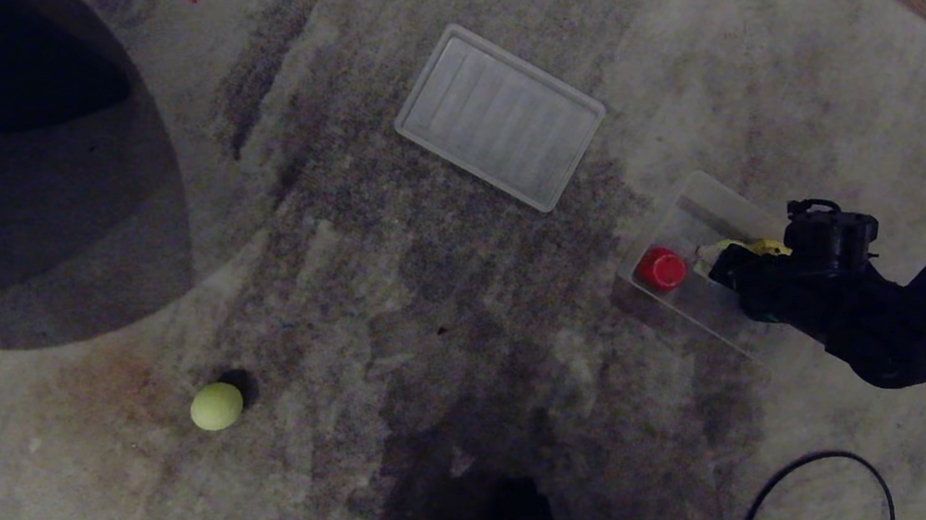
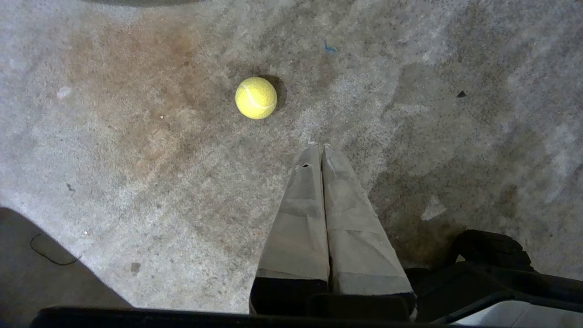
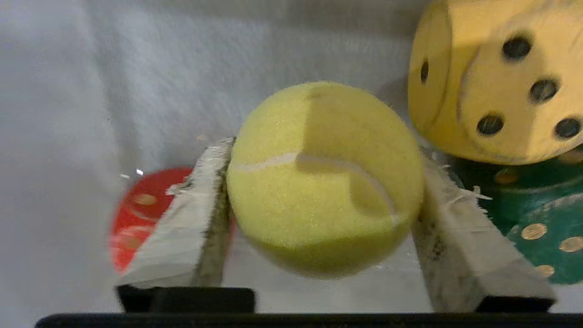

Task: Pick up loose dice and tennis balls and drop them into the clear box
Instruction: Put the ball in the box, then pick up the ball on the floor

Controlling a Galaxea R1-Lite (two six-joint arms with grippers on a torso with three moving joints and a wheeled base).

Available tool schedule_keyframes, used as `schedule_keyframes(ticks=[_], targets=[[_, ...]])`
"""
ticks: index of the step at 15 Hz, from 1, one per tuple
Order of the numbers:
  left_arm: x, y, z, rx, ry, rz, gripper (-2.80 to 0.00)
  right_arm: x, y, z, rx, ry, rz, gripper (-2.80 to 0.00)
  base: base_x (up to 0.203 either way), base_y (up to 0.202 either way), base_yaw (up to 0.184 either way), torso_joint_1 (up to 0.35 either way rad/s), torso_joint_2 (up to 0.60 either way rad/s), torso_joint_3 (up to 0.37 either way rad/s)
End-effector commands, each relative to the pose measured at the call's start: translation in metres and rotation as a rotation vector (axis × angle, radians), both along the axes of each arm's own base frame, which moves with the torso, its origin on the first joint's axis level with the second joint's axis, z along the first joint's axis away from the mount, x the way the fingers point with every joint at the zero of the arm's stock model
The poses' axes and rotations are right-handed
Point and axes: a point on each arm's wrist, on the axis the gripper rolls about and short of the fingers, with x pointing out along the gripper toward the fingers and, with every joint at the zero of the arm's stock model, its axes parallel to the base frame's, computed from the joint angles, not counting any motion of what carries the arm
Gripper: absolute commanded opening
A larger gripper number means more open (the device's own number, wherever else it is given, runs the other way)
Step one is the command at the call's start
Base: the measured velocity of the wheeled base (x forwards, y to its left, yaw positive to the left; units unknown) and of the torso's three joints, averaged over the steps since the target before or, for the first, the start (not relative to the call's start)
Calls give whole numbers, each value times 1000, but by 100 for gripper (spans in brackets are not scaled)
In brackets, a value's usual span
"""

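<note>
Right hand (image 3: 321,182) is hanging over the clear box (image 1: 710,205), which is sitting on the carpet (image 1: 451,311) toward its right side. The fingers (image 3: 200,214) are flanking a tennis ball (image 3: 325,177); the log has them widening, so my read is the ball is being let go, not gripped. Already lying in the box: a yellow die (image 3: 496,91), a green die (image 3: 524,218) and a red piece (image 3: 136,214).

Left hand (image 2: 322,148) is parked with fingers pressed together, holding nothing. The second tennis ball (image 1: 217,406) is lying loose on the carpet toward its near left. The lid (image 1: 501,116) is lying flat further out. No tan die is showing anywhere.

Risks:
- The ball is dropping beside the dice and could bounce out over the shallow wall.
- The arm is hanging over the box rim and could nudge it when pulling away.
- The loose ball could roll off if pushed before the fingers close.
</note>
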Motion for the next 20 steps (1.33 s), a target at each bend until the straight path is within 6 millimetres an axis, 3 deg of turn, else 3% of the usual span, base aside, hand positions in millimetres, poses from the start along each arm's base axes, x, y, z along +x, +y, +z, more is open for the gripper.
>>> schedule_keyframes(ticks=[1, 3, 6, 9, 12, 13, 20], targets=[[0, 0, 0, -1, 0, 1, -280, 2, 0, -6, -9, 13, 6, 0, 0, 0, 0, 0, 0, 0], [0, 0, 0, -1, 0, 1, -280, 1, 0, -7, -52, 20, 19, 0, 0, 0, 0, 0, 0, 0], [0, 0, 0, -1, 1, 1, -280, -19, -2, 13, -78, 0, 22, 0, 0, 0, 0, 0, 0, 0], [0, 0, 0, -1, 1, 1, -280, -60, -4, 44, -82, -17, 34, 0, 0, 0, 0, 0, 0, 0], [0, 0, 0, -1, 3, 1, -280, -109, -5, 47, -64, 51, 58, 0, 0, 0, 0, 0, 0, 0], [0, 0, 0, -1, 1, 1, -280, -126, -5, 52, -57, 42, 65, -280, 0, 0, 0, 0, 0, 0], [0, 0, 0, -1, 0, 1, -280, -264, -10, 60, -213, 66, 144, -280, 0, 0, 0, 0, 0, 0]])
